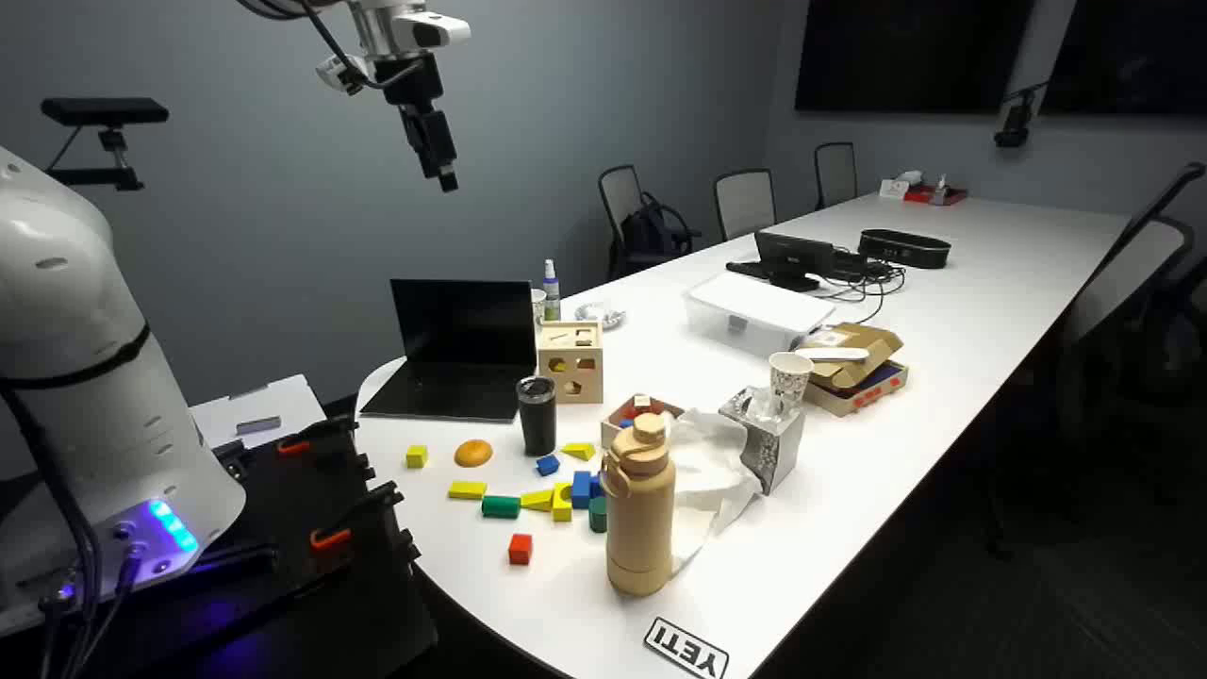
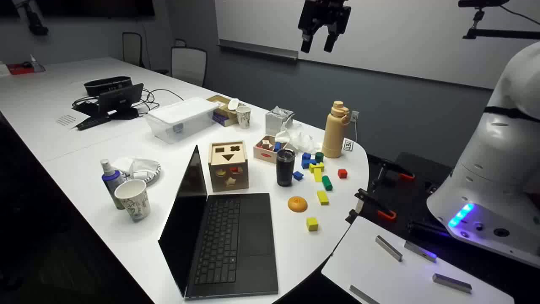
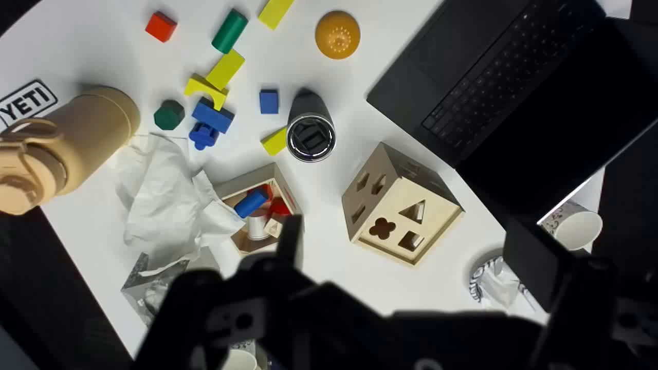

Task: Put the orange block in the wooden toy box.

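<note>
Toy box (image 2: 228, 167) stands well below the claw (image 2: 318, 45).

White arm (image 1: 104, 434) with black claw (image 2: 317, 44)

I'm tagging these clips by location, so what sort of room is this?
Most likely an office meeting room: there's a long table with chairs beside it, and a large whiteboard.

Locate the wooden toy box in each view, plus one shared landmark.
In an exterior view: wooden toy box, near centre.
In an exterior view: wooden toy box, left of centre.
In the wrist view: wooden toy box, right of centre.
Shared landmark: black tumbler beside it.
</note>
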Controlling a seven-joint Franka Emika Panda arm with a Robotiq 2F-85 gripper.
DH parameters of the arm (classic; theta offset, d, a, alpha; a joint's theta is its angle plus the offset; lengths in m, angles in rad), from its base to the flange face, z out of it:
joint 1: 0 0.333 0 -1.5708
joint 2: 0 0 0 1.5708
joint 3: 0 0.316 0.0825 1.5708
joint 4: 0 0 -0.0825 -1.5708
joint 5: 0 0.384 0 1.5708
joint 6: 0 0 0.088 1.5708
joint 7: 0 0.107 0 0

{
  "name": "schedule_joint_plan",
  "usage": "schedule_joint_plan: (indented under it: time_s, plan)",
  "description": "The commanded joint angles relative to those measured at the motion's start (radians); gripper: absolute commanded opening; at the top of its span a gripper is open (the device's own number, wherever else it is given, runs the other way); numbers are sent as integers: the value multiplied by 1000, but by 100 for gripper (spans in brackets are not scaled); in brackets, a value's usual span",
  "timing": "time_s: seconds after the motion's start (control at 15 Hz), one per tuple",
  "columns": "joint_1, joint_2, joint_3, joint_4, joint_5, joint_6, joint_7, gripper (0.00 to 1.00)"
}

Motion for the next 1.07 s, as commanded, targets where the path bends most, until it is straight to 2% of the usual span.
schedule_joint_plan:
  time_s: [0.0, 0.13, 0.4, 0.73, 1.0]
  plan:
    - [1, 0, -1, 2, -1, -3, 0, 100]
    - [-28, 41, -17, 3, -13, 38, 10, 100]
    - [-99, 161, -110, -3, 4, 121, 6, 100]
    - [-197, 385, -186, -59, -18, 404, 54, 100]
    - [-219, 545, -223, -131, -6, 564, 120, 100]
